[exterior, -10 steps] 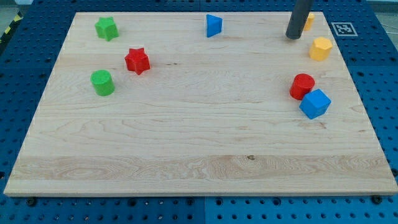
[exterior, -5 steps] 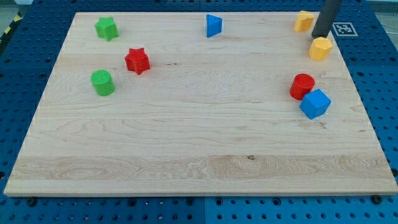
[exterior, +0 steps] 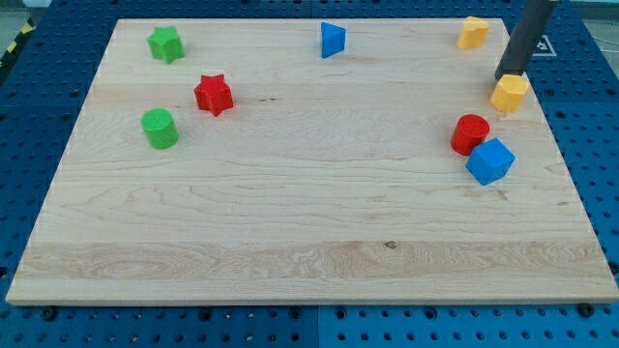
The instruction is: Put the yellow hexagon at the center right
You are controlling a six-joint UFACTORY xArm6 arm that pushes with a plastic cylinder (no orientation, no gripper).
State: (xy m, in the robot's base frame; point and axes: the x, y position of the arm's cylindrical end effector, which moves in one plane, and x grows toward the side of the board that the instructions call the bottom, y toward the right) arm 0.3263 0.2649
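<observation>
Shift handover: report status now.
My tip touching yellow hexagon from its top side. Hexagon near right edge, above centre. Red cylinder, blue cube sit below.

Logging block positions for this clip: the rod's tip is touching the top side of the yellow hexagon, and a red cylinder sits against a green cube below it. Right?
Not quite. The cube touching the red cylinder is a blue cube, not green, as the camera view shows. The rest stands: my tip is at the top side of the yellow hexagon.
</observation>
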